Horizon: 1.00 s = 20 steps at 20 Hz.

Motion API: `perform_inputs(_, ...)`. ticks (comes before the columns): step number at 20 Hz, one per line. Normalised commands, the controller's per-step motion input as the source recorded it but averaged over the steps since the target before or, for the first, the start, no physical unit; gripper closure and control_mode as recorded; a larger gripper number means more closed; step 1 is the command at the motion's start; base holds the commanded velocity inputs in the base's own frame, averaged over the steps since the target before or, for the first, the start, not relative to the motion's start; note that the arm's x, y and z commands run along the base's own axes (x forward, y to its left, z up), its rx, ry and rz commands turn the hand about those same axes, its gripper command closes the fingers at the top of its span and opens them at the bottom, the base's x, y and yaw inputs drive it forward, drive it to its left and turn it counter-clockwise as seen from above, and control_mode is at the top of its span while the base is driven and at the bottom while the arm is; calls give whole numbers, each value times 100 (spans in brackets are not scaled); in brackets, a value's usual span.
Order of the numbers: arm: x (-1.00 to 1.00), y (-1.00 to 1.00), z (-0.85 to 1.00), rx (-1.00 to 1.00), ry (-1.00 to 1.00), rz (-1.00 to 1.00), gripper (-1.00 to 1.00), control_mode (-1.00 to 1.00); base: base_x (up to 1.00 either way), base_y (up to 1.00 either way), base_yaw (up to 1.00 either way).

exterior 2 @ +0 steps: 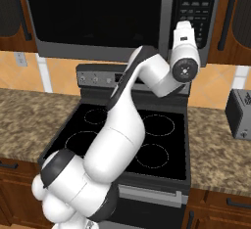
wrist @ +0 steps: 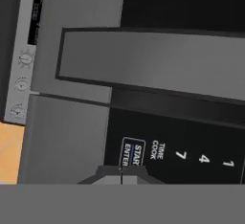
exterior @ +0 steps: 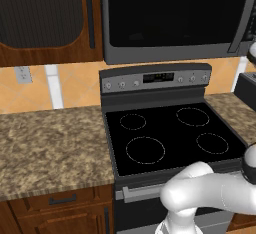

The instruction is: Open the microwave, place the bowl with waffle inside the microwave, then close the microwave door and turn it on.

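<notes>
Microwave [exterior 2: 112, 15] is hanging above the stove [exterior: 170, 135], its door [exterior: 175, 13] sitting closed. Fingers [wrist: 121, 170], clenched on nothing, are pointing at the start button [wrist: 132, 152]: a stiff, flat key probably needing one short, firm, square press.

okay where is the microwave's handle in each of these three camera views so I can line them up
Left base view: the handle is the slanted grey bar at the upper right, right of the black glass.
Right base view: it stands upright between the glass and the keypad.
Hand view: it crosses the upper middle as a wide grey bar.
Shared landmark: the stove's control panel.
</notes>
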Motion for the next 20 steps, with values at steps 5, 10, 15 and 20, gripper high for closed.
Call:
perform_inputs(5,54,1,0,2,0,2,100,-100,0,0,0)
perform_inputs(10,93,1,-17,4,0,5,100,-100,0,0,0)
perform_inputs(15,100,54,-88,2,1,7,100,-100,0,0,0)
perform_inputs(20,100,92,-100,2,10,5,100,-100,0,0,0)
